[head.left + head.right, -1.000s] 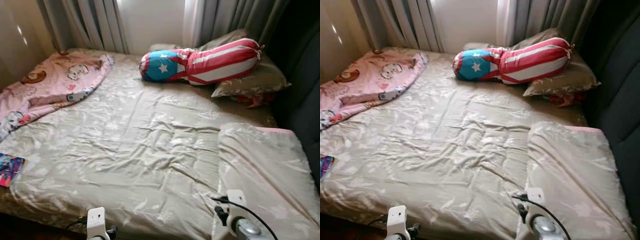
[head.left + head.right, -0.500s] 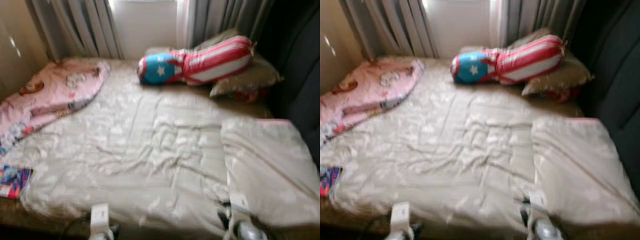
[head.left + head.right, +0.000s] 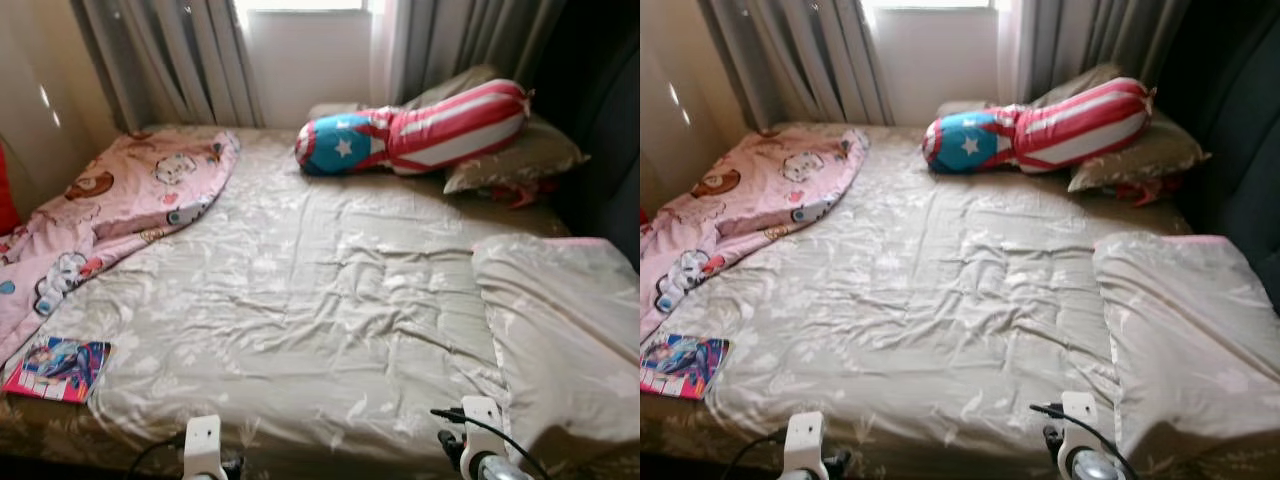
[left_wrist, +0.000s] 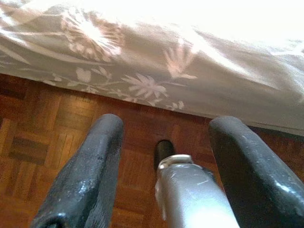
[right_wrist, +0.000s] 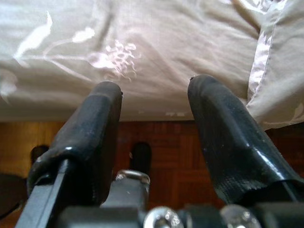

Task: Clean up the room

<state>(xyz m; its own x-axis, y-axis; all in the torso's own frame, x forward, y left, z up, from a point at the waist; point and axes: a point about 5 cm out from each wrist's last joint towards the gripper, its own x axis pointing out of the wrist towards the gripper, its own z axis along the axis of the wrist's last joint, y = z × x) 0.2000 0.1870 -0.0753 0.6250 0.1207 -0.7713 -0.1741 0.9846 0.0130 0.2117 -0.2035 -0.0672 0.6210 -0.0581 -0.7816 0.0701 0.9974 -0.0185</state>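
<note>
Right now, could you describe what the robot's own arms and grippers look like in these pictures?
Each arm ends in a silver metal wrist topped by a small white block; a thin black cable loops from the right one. The left gripper and the right gripper each have two long, thick black fingers with rounded tips, scuffed on the left, glossier on the right. A silver cylinder sits between the left fingers.

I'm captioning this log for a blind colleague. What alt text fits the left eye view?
A wide bed under a rumpled beige floral cover, seen from its side. A pink cartoon blanket lies on its left side, a stars-and-stripes bolster rests on pillows at the far end, and a colourful book sits at the near left corner.
</note>
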